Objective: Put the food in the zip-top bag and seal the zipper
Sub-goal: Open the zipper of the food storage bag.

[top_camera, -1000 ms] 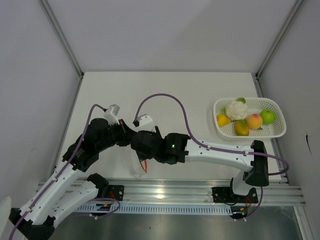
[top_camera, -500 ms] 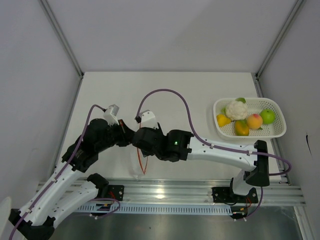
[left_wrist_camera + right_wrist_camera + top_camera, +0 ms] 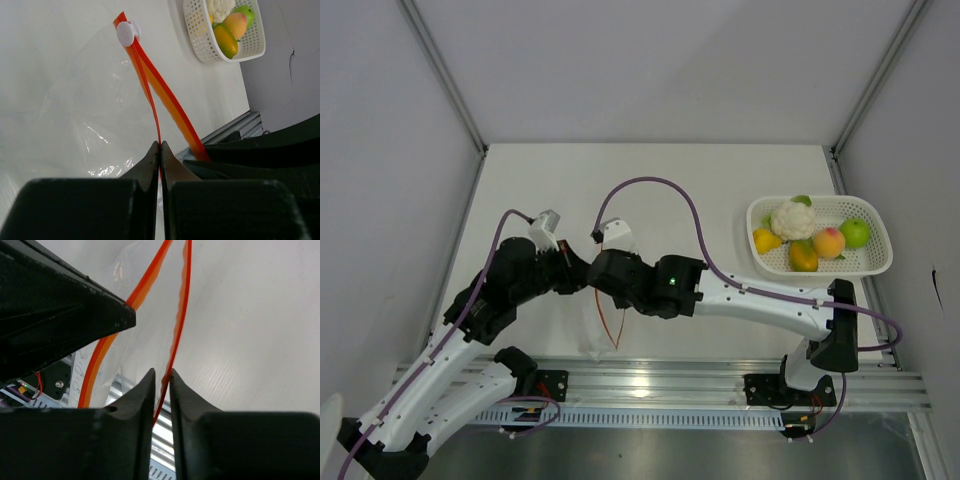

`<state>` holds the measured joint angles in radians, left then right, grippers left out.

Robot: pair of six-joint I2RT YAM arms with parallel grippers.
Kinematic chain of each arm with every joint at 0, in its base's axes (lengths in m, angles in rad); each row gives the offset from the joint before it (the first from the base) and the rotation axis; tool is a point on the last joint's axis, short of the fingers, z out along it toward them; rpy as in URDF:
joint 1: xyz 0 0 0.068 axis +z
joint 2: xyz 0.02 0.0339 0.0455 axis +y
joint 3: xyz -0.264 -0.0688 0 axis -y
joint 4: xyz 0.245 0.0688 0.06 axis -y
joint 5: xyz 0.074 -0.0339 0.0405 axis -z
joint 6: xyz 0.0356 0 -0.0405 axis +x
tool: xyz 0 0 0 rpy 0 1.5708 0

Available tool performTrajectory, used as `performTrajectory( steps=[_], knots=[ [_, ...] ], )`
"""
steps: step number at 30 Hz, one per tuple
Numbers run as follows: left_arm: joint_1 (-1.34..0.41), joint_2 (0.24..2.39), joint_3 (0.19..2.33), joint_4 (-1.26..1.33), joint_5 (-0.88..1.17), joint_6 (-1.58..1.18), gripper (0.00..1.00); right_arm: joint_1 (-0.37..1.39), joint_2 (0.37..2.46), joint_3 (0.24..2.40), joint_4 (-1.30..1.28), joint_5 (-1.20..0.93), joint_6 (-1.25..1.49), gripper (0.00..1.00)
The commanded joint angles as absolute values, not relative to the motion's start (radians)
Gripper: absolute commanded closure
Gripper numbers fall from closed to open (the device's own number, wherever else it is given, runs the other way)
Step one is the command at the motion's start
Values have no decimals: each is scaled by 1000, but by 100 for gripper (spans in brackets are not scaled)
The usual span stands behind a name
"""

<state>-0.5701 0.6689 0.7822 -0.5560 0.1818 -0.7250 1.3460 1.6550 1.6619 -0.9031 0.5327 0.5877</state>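
Observation:
The clear zip-top bag hangs between my two grippers near the table's front edge, its mouth parted. Its orange-red zipper splits into two lips below a white slider. My left gripper is shut on one lip. My right gripper straddles the other lip; a narrow gap still shows between its jaws, and the strip touches one finger. From above, the left gripper and right gripper sit side by side. The food, a cauliflower, peach, green apple and yellow and orange fruits, lies in the basket.
The white mesh basket stands at the table's right side, far from the bag, and shows in the left wrist view as the basket. An aluminium rail runs along the front edge under the bag. Purple cables arch over both arms.
My right gripper has shifted slightly right and up at the bag's mouth and its jaws have narrowed around one zipper lip. The left gripper keeps its hold.

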Motion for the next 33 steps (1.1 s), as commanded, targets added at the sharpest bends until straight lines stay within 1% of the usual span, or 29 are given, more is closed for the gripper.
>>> performTrajectory(
  steps=[1,2,3,4,7,9,14,16,17,19,20,23,29,33],
  knots=[
    [-577,655,805,-522,227,-712,99,1319,1634,1634,-841,483,588,85],
    [-578,646,802,-522,232,-709,99,1316,1629,1623,-832,477,586,89],
    [-578,643,802,-525,232,-704,99,1315,1626,1620,-822,474,586,98],
    [-578,640,799,-528,230,-703,99,1315,1623,1618,-818,474,583,100],
    [-578,634,795,-543,232,-695,100,1321,1614,1612,-801,480,581,100],
    [-577,630,795,-557,238,-689,97,1327,1611,1615,-798,488,581,100],
    [-580,621,788,-617,207,-676,82,1325,1609,1655,-828,518,584,100],
    [-580,614,782,-609,213,-684,78,1338,1589,1646,-824,537,586,100],
    [-581,611,772,-601,216,-687,74,1339,1580,1635,-815,538,587,100],
    [-583,617,775,-610,222,-696,73,1330,1569,1631,-813,535,592,100],
    [-586,620,781,-614,221,-696,69,1333,1566,1631,-816,541,592,100],
    [-607,633,785,-623,201,-690,66,1342,1552,1620,-804,566,591,100],
    [-652,672,802,-637,186,-686,65,1365,1557,1623,-781,588,583,100],
    [-664,681,801,-637,175,-706,72,1373,1571,1634,-787,597,580,100]
  ],
)
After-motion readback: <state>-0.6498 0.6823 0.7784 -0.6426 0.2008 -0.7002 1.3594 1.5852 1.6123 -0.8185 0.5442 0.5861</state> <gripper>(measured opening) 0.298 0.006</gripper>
